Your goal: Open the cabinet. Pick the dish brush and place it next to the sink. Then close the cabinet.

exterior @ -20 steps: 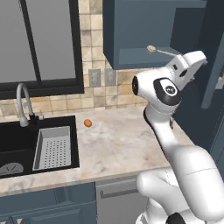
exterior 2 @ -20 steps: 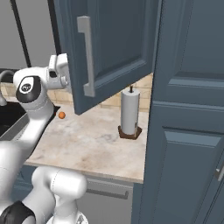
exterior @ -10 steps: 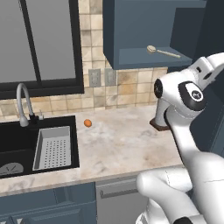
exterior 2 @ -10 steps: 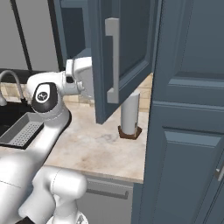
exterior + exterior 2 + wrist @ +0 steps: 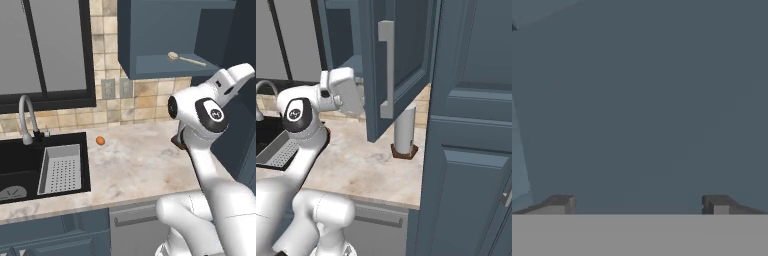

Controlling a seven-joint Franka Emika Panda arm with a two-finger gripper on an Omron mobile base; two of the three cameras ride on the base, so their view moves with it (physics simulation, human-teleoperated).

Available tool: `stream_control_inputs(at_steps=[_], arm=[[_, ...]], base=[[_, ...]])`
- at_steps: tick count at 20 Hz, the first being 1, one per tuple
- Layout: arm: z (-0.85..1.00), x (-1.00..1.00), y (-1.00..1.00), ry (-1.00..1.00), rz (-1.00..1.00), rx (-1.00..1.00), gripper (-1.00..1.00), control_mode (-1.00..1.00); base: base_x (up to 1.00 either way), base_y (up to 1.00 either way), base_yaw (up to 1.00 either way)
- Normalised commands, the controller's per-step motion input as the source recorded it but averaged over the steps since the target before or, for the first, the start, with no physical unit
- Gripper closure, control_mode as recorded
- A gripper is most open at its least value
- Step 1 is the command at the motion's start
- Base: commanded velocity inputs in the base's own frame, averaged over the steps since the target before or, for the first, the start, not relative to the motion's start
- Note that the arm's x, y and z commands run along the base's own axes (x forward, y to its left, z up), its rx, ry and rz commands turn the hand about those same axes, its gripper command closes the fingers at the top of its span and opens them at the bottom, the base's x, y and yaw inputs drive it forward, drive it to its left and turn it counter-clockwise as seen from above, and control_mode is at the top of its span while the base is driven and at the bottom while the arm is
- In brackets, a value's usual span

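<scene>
The wall cabinet (image 5: 165, 35) stands open, its panelled door (image 5: 406, 55) swung out with the silver bar handle (image 5: 387, 70) facing the right base view. On the cabinet's bottom shelf lies the dish brush (image 5: 185, 59), cream head to the left. My hand (image 5: 346, 93) sits behind the door, on its inner side, and its fingers are hidden there. In the hand view my gripper (image 5: 638, 205) is open, tips wide apart, with the flat blue-grey door face close ahead and nothing between them. The black sink (image 5: 20, 155) lies at the far left of the counter.
A gooseneck faucet (image 5: 25, 116) and a grey strainer tray (image 5: 60, 168) belong to the sink. A small orange ball (image 5: 100, 141) lies on the marble counter (image 5: 135, 165). A paper towel roll (image 5: 404, 129) stands under the door. Tall blue-grey cabinets (image 5: 471, 150) fill the right.
The cabinet door has swung further open, to the right. My hand has followed it rightwards on its inner side, jaws still wide apart.
</scene>
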Motion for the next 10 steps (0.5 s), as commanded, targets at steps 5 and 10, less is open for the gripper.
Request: stream_control_inputs(at_steps=[5, 10], arm=[[0.17, 0.00, 0.81, -0.01, 0.06, 0.08, -1.00, -1.00], [0.07, -0.06, 0.81, -0.01, 0.11, 0.14, -1.00, -1.00]], base=[[0.00, 0.00, 0.00], [0.00, 0.00, 0.00]])
